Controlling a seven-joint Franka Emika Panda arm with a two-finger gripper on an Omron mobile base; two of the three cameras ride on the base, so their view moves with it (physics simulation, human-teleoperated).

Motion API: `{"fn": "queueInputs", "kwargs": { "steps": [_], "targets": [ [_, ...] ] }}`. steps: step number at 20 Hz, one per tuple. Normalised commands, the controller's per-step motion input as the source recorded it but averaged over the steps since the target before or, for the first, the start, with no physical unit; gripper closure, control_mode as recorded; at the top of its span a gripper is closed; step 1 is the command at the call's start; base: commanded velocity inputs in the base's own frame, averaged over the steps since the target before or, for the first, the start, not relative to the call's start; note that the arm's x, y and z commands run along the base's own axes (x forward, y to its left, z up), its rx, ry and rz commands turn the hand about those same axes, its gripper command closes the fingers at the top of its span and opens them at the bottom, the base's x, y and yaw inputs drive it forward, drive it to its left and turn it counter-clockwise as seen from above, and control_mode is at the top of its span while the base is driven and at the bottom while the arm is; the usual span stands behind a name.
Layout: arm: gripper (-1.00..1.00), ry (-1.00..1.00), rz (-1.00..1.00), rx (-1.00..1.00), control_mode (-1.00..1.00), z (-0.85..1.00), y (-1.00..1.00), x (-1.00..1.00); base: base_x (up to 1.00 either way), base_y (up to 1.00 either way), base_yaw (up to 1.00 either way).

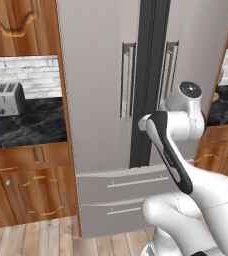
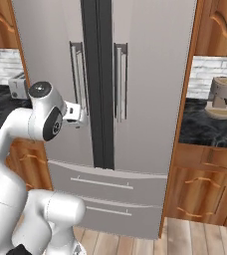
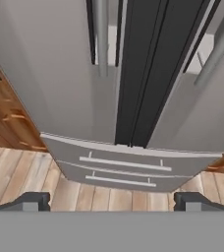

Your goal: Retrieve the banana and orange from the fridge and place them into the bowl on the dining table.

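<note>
Clearly the first risk is at the fridge (image 1: 106,100) itself — both doors are shut, so the banana and the orange cannot be seen, and I judge they are behind those doors. If the arm goes for the wrong handle, or the fingers slide along the smooth bar, the door will not open and the reach inside fails.

Going left to right from the fridge's dark centre seam: the left door handle (image 2: 77,74) stands just left of the seam, the right door handle (image 2: 120,79) just right of it, and the two drawers (image 3: 119,167) lie below both.

The gripper (image 3: 112,202) has its jaws spread wide and holds nothing. In the hand view it looks at the seam and the drawers, apart from the fridge, not touching any handle — the left handle seems nearer to the hand in the right base view.
</note>
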Motion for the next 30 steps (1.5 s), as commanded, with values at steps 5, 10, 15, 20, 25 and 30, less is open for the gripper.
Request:
{"fn": "queueInputs", "kwargs": {
  "steps": [5, 10, 15, 20, 25, 30],
  "targets": [
    [-1.00, -0.05, 0.07, 0.00, -1.00, 0.00, 0.02, 0.40, 0.00, 0.00, 0.00],
    [-1.00, -0.03, 0.02, 0.00, -1.00, 0.07, 0.03, 0.39, 0.00, 0.00, 0.00],
    [-1.00, 0.00, -0.09, 0.04, -1.00, 0.10, 0.00, 0.32, 0.00, 0.00, 0.00],
    [-1.00, -0.03, -0.16, 0.09, -1.00, 0.34, 0.22, 0.16, 0.00, 0.00, 0.00],
    [-1.00, -0.07, -0.02, 0.06, -1.00, 0.27, 0.16, 0.25, 0.00, 0.00, 0.00],
    [-1.00, -0.16, 0.00, 0.01, -1.00, 0.05, 0.00, 0.31, 0.00, 0.00, 0.00]
  ]
}}
